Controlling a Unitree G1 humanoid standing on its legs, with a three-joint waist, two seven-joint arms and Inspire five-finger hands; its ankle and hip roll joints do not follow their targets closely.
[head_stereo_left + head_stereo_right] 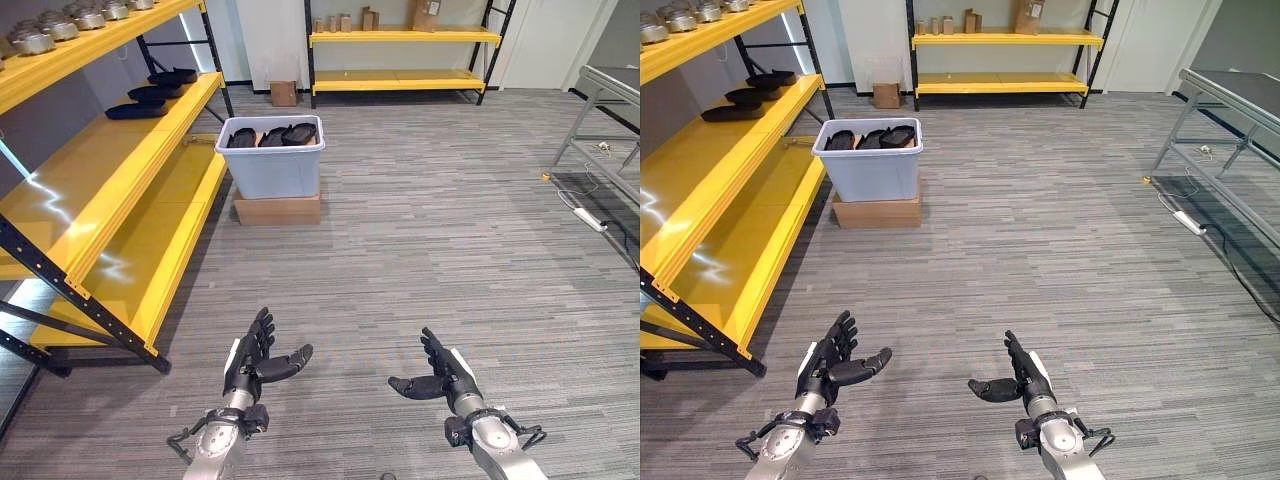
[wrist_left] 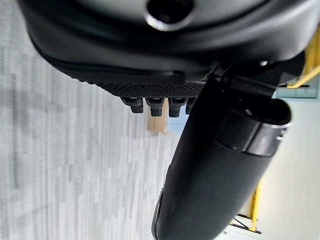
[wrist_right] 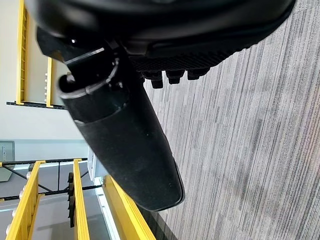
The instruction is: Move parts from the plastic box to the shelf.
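A pale blue plastic box (image 1: 270, 158) stands on a flat cardboard carton (image 1: 277, 209) beside the yellow shelf (image 1: 105, 190); several black parts (image 1: 272, 136) lie in it. More black parts (image 1: 152, 94) rest on the shelf's middle board. Both hands hover low in front of me, well short of the box. My left hand (image 1: 250, 362) is open with straight fingers and thumb spread, holding nothing. My right hand (image 1: 440, 378) is open too and holds nothing. Fingertips (image 2: 156, 106) and thumb show straight in the left wrist view, and likewise the fingertips (image 3: 172, 76) in the right wrist view.
Grey metal parts (image 1: 60, 28) line the shelf's top board. A second yellow rack (image 1: 400, 55) with small boxes stands at the back wall, a small carton (image 1: 284, 93) near it. A metal table frame (image 1: 605, 115) and a power strip (image 1: 590, 219) are on the right.
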